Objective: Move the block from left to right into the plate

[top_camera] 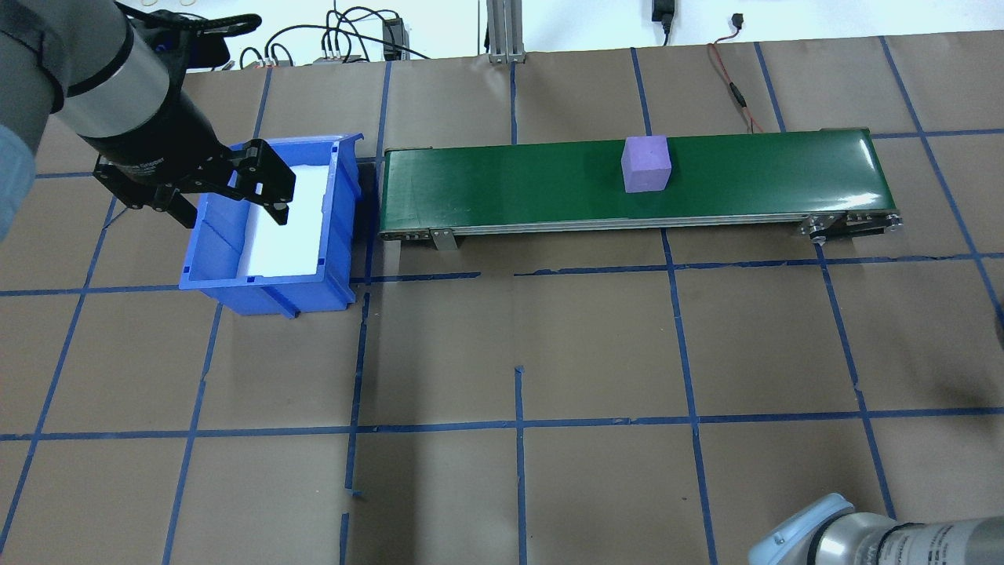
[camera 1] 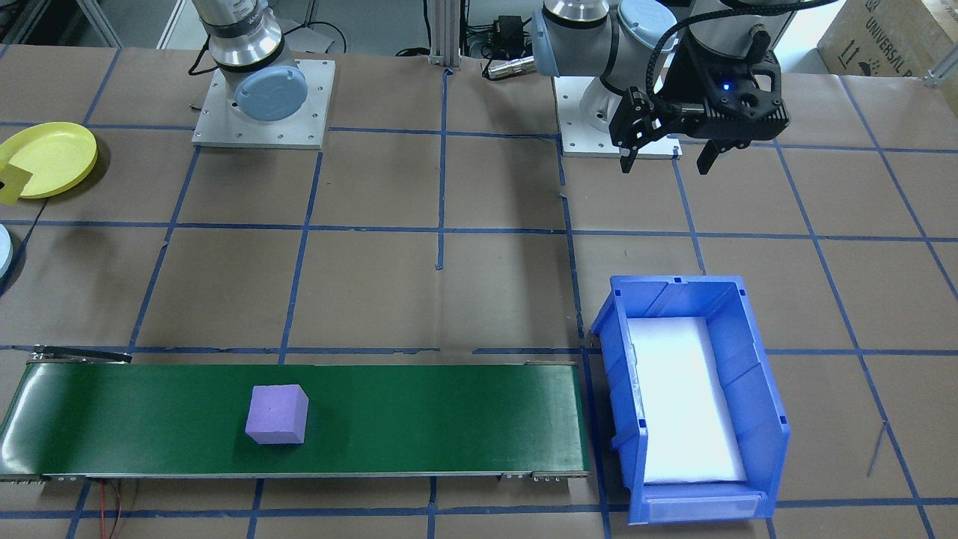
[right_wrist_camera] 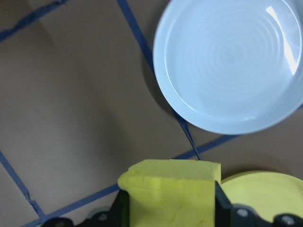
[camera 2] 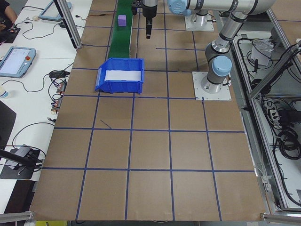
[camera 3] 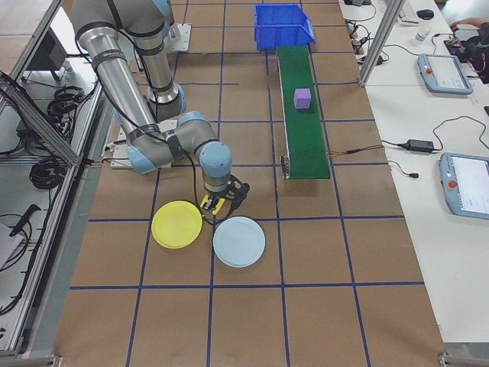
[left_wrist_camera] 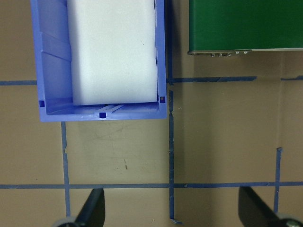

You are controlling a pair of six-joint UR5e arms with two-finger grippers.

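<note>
My right gripper (right_wrist_camera: 168, 208) is shut on a yellow foam block (right_wrist_camera: 170, 189). It hangs just above the rim of the pale yellow plate (right_wrist_camera: 258, 189), by the edge that faces the light blue plate. In the right exterior view the gripper (camera 3: 221, 203) sits between the yellow plate (camera 3: 176, 224) and the light blue one. A purple foam cube (camera 1: 277, 414) rests on the green conveyor belt (camera 1: 419, 419). My left gripper (top_camera: 232, 212) hovers open and empty over the table beside the blue bin (top_camera: 212, 259).
A light blue plate (right_wrist_camera: 229, 61) lies beside the yellow one. The blue bin (camera 1: 737, 352), lined with white foam, stands at the conveyor's end. Brown paper with a blue tape grid covers the table.
</note>
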